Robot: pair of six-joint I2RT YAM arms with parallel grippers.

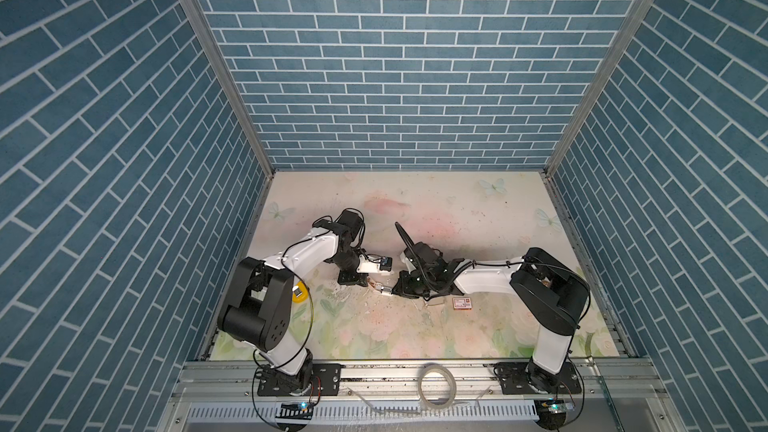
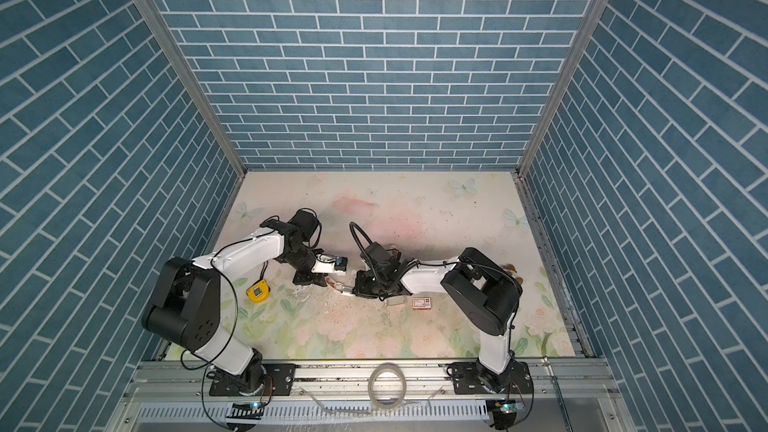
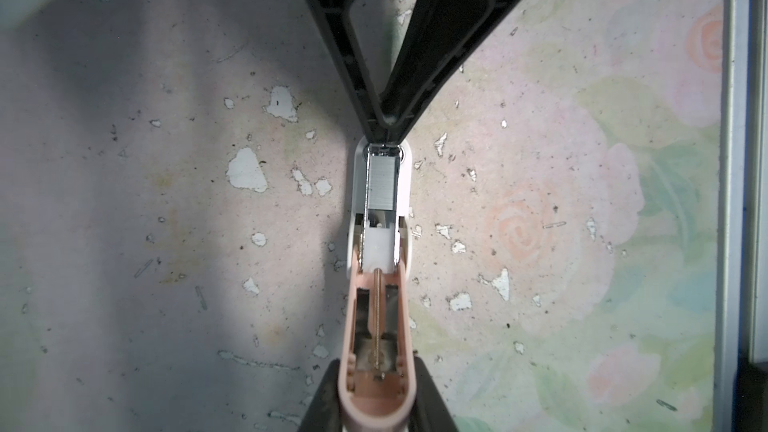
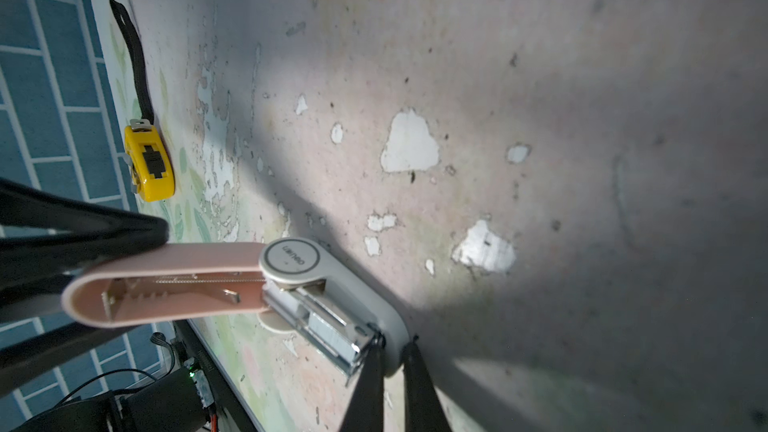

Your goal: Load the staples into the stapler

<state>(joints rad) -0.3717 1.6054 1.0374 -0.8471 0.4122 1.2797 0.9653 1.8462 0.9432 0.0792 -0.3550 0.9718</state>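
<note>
The stapler [image 1: 380,288] [image 2: 338,286] lies open between both arms in both top views. My left gripper [image 3: 376,367] is shut on its pink lid [image 3: 376,317], which is raised off the white base [image 4: 365,297]. My right gripper [image 4: 395,344] is shut on the front end of that base. Seen from the left wrist, the right fingers [image 3: 415,76] meet at the base's tip. The staples [image 3: 381,184] [image 4: 332,330], a silvery block, sit in the metal channel at its front end. A white pusher [image 3: 376,249] stands behind them.
A yellow tape measure [image 1: 300,293] [image 4: 151,168] lies by the left arm. A small red-and-white box [image 1: 462,303] [image 2: 422,303] sits just right of the right gripper. A roll of clear tape [image 1: 436,384] rests on the front rail. The floral mat [image 1: 415,326] is chipped.
</note>
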